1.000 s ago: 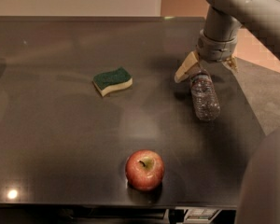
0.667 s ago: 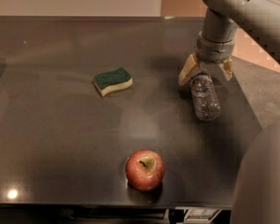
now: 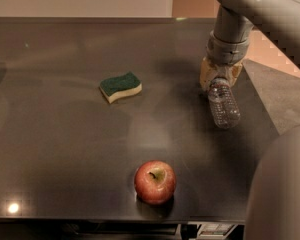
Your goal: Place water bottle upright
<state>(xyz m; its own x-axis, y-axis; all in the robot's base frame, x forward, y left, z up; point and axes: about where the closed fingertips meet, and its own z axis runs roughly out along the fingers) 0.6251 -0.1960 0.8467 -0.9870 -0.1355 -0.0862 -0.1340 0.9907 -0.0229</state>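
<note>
The water bottle, clear ribbed plastic, lies on its side on the dark table at the right, with its base toward the front. Its cap end is hidden between the fingers. My gripper comes down from above on the bottle's far end. Its tan fingers are closing in around the neck on both sides. The grey arm rises to the upper right.
A green and yellow sponge lies left of centre. A red apple stands near the front edge. The table's right edge runs just right of the bottle. A grey part of the robot's body fills the lower right corner.
The fingers, spread wide over the bottle's far end a second ago, are closing in around it. The bottle has shifted slightly to the right.
</note>
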